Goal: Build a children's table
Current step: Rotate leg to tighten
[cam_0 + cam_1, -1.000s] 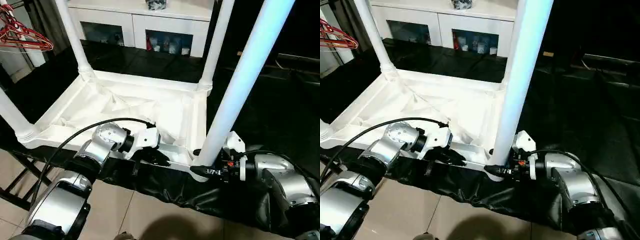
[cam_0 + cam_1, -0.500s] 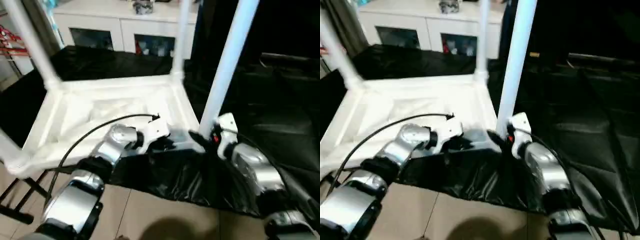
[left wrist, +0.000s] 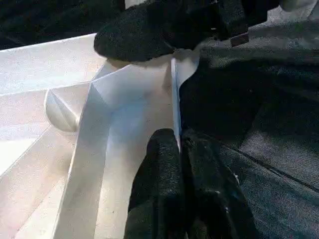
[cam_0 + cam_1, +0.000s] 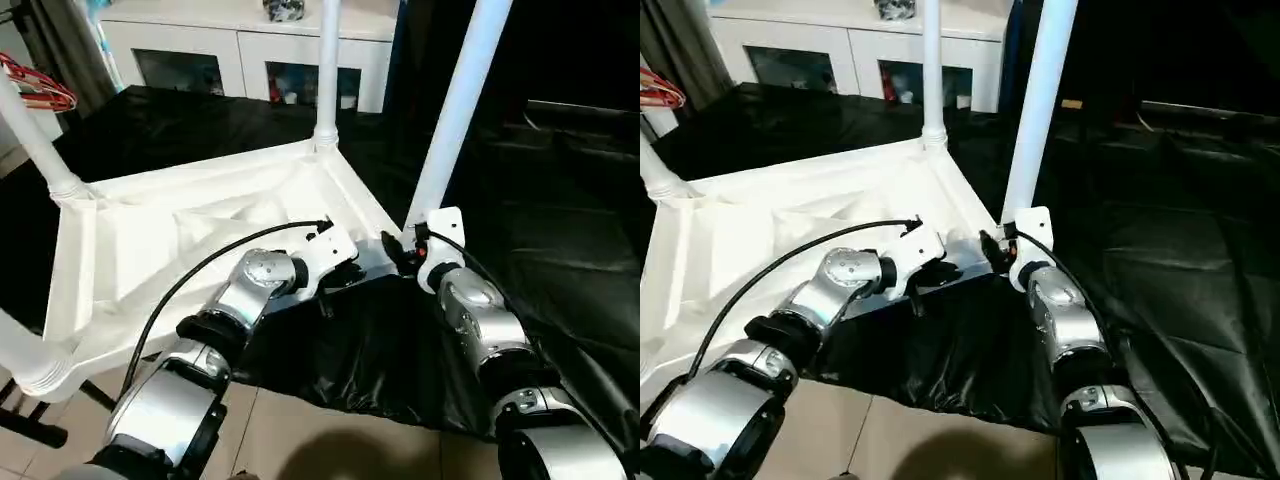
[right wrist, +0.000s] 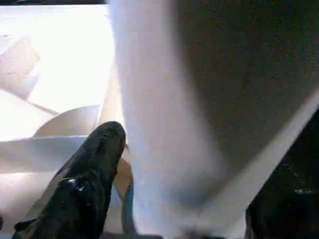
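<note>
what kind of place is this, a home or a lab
Probably a lab or test room set up like a home: a white cabinet with glass doors and red clothes hangers look domestic, but black sheeting covers the work table under the upturned children's table.

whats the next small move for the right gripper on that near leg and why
Probably close the right gripper on the base of the near leg. Its fingers stand apart on either side of the leg where it meets the corner of the table top, not gripping. The left gripper is shut on the top's near edge, so the top is steadied for seating the leg.
</note>
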{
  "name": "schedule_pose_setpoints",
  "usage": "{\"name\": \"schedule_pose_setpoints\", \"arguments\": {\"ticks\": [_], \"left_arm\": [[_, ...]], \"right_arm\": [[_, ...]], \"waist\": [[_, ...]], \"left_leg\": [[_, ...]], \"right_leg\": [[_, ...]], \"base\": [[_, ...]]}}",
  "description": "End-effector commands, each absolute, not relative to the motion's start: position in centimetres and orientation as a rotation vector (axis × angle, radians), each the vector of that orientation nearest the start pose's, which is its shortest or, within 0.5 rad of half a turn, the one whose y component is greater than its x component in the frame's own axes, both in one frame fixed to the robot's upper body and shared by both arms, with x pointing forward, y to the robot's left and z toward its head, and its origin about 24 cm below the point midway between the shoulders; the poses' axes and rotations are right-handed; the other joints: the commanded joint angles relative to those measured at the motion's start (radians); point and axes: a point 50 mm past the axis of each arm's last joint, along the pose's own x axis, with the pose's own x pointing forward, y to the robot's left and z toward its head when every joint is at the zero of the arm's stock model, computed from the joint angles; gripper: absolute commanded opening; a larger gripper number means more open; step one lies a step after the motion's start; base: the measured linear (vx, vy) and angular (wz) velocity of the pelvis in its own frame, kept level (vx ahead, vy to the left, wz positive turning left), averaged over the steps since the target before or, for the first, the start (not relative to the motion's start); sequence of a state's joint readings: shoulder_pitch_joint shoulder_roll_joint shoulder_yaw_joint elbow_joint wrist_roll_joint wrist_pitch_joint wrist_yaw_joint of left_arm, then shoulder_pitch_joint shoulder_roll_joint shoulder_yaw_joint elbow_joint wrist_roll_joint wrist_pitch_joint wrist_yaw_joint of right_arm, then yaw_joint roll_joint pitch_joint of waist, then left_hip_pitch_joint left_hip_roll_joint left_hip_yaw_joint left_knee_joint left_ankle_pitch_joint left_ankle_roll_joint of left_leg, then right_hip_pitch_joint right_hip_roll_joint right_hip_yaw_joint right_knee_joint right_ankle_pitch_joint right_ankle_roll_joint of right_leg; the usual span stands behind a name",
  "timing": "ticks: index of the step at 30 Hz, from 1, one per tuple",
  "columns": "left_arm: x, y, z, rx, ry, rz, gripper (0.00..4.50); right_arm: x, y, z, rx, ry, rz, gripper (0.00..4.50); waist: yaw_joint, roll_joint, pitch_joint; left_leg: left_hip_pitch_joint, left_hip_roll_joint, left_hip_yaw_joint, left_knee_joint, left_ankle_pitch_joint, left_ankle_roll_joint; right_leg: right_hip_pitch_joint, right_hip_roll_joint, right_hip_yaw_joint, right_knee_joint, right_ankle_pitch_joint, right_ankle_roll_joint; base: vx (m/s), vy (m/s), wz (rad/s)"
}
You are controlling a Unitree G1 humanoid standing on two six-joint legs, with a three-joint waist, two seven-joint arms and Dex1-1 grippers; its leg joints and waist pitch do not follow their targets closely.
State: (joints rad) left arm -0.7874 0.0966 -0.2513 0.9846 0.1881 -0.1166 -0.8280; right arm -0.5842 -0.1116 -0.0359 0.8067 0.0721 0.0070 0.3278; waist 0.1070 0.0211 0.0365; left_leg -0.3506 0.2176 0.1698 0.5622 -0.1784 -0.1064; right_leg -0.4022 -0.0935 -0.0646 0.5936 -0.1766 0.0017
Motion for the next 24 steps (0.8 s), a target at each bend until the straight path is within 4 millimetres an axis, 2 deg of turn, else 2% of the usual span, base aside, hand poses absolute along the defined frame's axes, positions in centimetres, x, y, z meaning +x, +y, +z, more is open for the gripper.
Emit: {"name": "schedule_pose_setpoints", "arguments": {"ticks": [1,3,5,10,17,19,22,24], "left_arm": [[34.1,4.8,5.7,0.473,0.19,-1.226,0.0],[34.1,5.1,5.7,0.475,0.191,-1.234,0.0],[34.1,5.8,5.6,0.485,0.201,-1.245,0.0],[34.1,7.3,5.7,0.51,0.212,-1.287,0.0],[33.7,8.7,6.1,0.493,0.217,-1.386,0.0],[33.6,9.2,6.1,0.494,0.225,-1.414,0.0],[33.5,9.7,6.2,0.498,0.241,-1.448,0.0],[33.4,10.2,6.2,0.509,0.251,-1.468,0.0]], "right_arm": [[32.8,-10.8,0.2,-0.012,0.351,0.576,3.72],[32.7,-10.9,0.3,-0.018,0.342,0.603,3.72],[32.1,-11.2,0.5,-0.037,0.315,0.705,3.72],[30.5,-12.2,1.3,-0.057,0.264,0.91,3.72],[28.7,-13.6,2.0,-0.05,0.24,1.122,3.72],[28.1,-14.0,2.3,-0.06,0.241,1.175,3.49],[27.7,-14.5,2.6,-0.078,0.244,1.216,3.42],[27.5,-14.8,2.7,-0.091,0.247,1.238,3.11]], "waist": [[0.003,-0.009,-0.054],[0.0,-0.01,-0.053],[-0.001,-0.008,-0.054],[0.008,-0.011,-0.053],[0.018,-0.011,-0.051],[0.021,-0.01,-0.053],[0.025,-0.01,-0.054],[0.029,-0.009,-0.054]], "left_leg": [[-0.007,0.0,0.008,-0.063,-0.234,0.05],[-0.007,0.001,0.008,-0.063,-0.24,0.054],[-0.006,0.002,0.008,-0.063,-0.232,0.056],[-0.009,0.005,0.011,-0.061,-0.222,0.079],[-0.007,0.009,0.012,-0.063,-0.241,0.073],[-0.006,0.01,0.012,-0.061,-0.228,0.077],[-0.007,0.01,0.012,-0.058,-0.207,0.08],[-0.007,0.01,0.013,-0.058,-0.208,0.082]], "right_leg": [[0.056,-0.044,0.03,-0.07,-0.202,-0.21],[0.055,-0.043,0.031,-0.071,-0.207,-0.209],[0.055,-0.042,0.031,-0.069,-0.189,-0.213],[0.058,-0.04,0.03,-0.067,-0.171,-0.217],[0.055,-0.042,0.03,-0.07,-0.222,-0.217],[0.055,-0.041,0.03,-0.067,-0.193,-0.222],[0.056,-0.04,0.03,-0.062,-0.15,-0.233],[0.055,-0.041,0.03,-0.062,-0.143,-0.236]], "base": [[0.0,0.0,0.0],[0.0,0.0,0.0],[0.0,0.0,0.0],[0.0,0.0,0.0],[0.0,0.0,0.0],[0.0,0.0,0.0],[0.0,0.0,0.0],[0.0,0.0,0.0]]}}
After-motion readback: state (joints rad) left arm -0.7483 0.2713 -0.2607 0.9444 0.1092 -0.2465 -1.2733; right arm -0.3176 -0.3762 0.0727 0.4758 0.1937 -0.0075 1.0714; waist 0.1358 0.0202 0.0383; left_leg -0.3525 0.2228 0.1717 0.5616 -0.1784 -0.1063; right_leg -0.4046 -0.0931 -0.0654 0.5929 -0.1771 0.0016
